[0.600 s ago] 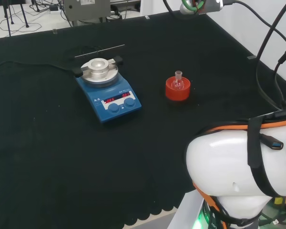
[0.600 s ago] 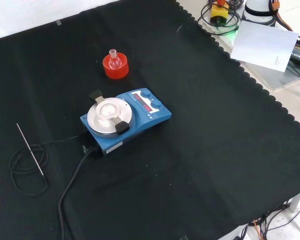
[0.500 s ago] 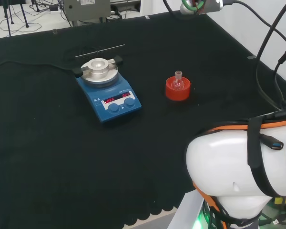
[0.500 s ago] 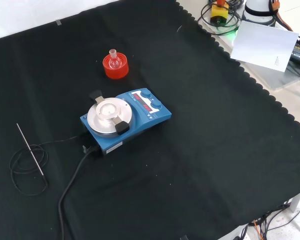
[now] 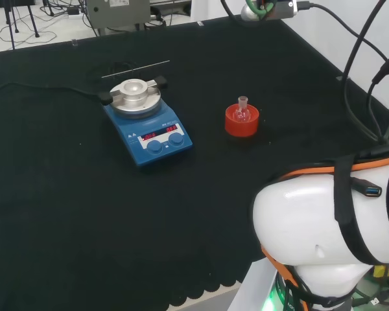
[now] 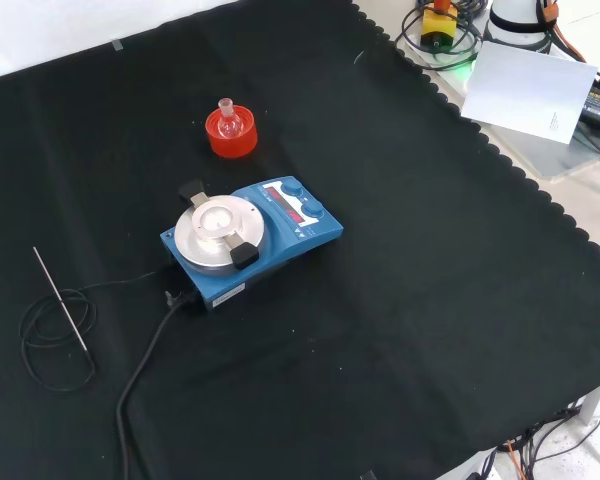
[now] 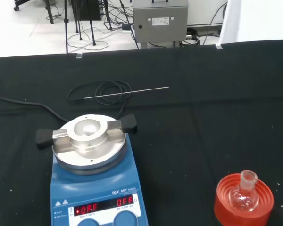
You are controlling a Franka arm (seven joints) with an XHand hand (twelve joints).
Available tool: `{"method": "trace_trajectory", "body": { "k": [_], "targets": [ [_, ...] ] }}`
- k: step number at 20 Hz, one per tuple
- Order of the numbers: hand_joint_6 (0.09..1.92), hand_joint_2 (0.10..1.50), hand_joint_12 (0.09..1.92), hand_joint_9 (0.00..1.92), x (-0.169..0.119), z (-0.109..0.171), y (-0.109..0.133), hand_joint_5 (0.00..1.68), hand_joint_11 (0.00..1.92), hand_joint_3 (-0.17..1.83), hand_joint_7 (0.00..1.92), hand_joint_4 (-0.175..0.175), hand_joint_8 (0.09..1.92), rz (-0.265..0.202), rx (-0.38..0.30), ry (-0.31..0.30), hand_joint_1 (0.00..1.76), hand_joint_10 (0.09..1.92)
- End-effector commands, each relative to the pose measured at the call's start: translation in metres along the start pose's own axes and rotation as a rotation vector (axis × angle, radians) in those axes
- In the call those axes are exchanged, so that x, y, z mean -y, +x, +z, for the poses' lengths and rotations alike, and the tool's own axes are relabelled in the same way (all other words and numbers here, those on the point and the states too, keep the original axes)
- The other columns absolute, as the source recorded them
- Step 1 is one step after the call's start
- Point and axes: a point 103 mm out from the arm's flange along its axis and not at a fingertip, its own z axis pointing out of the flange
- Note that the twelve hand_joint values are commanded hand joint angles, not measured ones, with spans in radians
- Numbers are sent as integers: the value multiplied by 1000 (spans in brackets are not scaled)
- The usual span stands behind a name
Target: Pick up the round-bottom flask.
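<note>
A small clear flask (image 6: 226, 120) sat upright in a red stand (image 6: 232, 135) on the black cloth (image 6: 430, 250), just beyond a blue hotplate (image 6: 250, 238); a thin metal rod (image 6: 60, 299) lay at left.

Head cam sits behind and above the arm's base, looking across the bench (image 5: 65, 214) with the arm's big white link (image 5: 311, 227) close at its right. Front cam is opposite-ish, high up, looking down on the whole black cloth. Wrist cam sits low and much nearer, facing the room beyond the bench's far edge. All 3 share the blue hotplate (image 5: 148, 123) (image 6: 250, 238) (image 7: 92, 179) and the flask (image 5: 242, 111) (image 6: 228, 120) (image 7: 244, 195) on its red stand (image 5: 241, 122) (image 6: 232, 136) (image 7: 244, 203).
</note>
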Motion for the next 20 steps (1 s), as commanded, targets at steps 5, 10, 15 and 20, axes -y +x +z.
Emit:
{"method": "trace_trajectory", "body": {
  "k": [5, 10, 15, 20],
  "targets": [
    [87, 1326, 1041, 52, -20, 30, -52, 136, 0, 306, 0, -26, 421, 63, -29, 45, 48, 675],
    [87, 1332, 1041, 63, -50, 66, -78, 153, 0, 274, 5, -29, 439, 96, -65, 52, 80, 679],
    [87, 1311, 1070, 95, -83, 102, -106, 186, 0, 235, 31, -38, 473, 128, -106, 29, 186, 691],
    [87, 1238, 1237, 262, -97, 136, -121, 364, 0, 215, 176, -69, 602, 149, -161, -90, 451, 730]
  ]
}}
